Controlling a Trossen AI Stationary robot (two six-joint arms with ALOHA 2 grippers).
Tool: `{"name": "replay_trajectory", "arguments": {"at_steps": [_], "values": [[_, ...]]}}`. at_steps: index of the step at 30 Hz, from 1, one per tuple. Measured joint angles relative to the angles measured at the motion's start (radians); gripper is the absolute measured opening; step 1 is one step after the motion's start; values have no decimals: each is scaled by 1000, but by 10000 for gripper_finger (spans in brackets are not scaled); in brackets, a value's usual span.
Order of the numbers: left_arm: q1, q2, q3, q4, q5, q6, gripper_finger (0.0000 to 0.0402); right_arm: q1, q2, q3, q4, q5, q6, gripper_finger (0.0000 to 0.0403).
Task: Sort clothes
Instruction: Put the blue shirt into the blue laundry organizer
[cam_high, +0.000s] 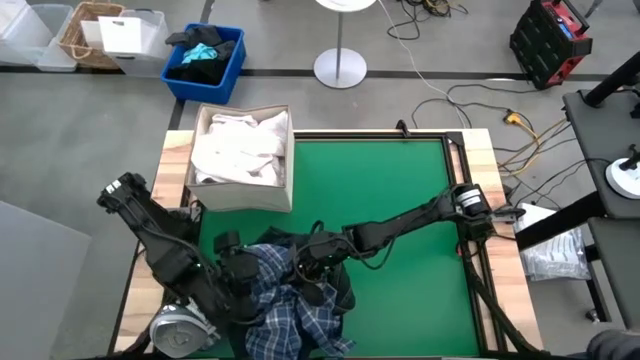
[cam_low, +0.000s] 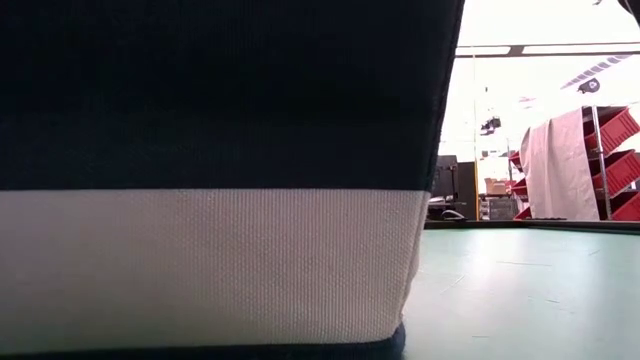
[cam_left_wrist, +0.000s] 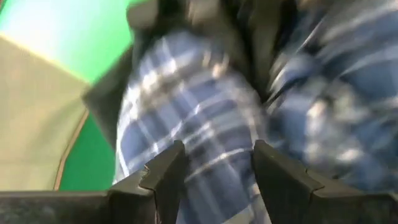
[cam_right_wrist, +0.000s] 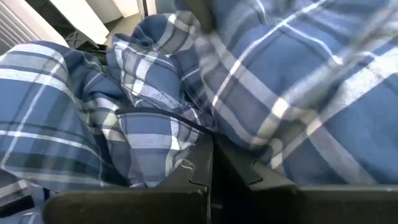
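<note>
Overhead, both arms met over the plaid shirt (cam_high: 290, 310), which lay crumpled at the near edge of the green worktop (cam_high: 400, 190), partly over a dark piece (cam_high: 335, 290). The left gripper (cam_left_wrist: 214, 165) was pressed down into the plaid with its fingers (cam_left_wrist: 168, 168) spread apart and the cloth between them. The right gripper (cam_right_wrist: 211, 168) was pressed into the same shirt, its fingers drawn together with a fold of plaid caught at their tips, apparently a pinch on the cloth. At the far left of the worktop stood a fabric box (cam_high: 243, 190) already holding white shirts (cam_high: 240, 150); a blue bin (cam_high: 205, 62) of dark items sat on the floor beyond. The low view was blocked by a navy-and-white fabric wall (cam_low: 200, 180). The step in hand appeared to be picking the plaid shirt out of the pile. The next move would call for lifting it clear of the dark piece beneath, so that only one garment rises, and for the left fingers to close on a free edge if both arms are to carry it.
</note>
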Motion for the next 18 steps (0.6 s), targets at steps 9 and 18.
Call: {"name": "replay_trajectory", "arguments": {"at_steps": [9, 18], "values": [[-2, -6, -236, 113, 81, -50, 159, 0, -68, -7, -77, 75, -15, 12], [-3, -8, -248, 145, 85, -69, 155, -4, -150, -10, -150, 104, -39, 12]]}}
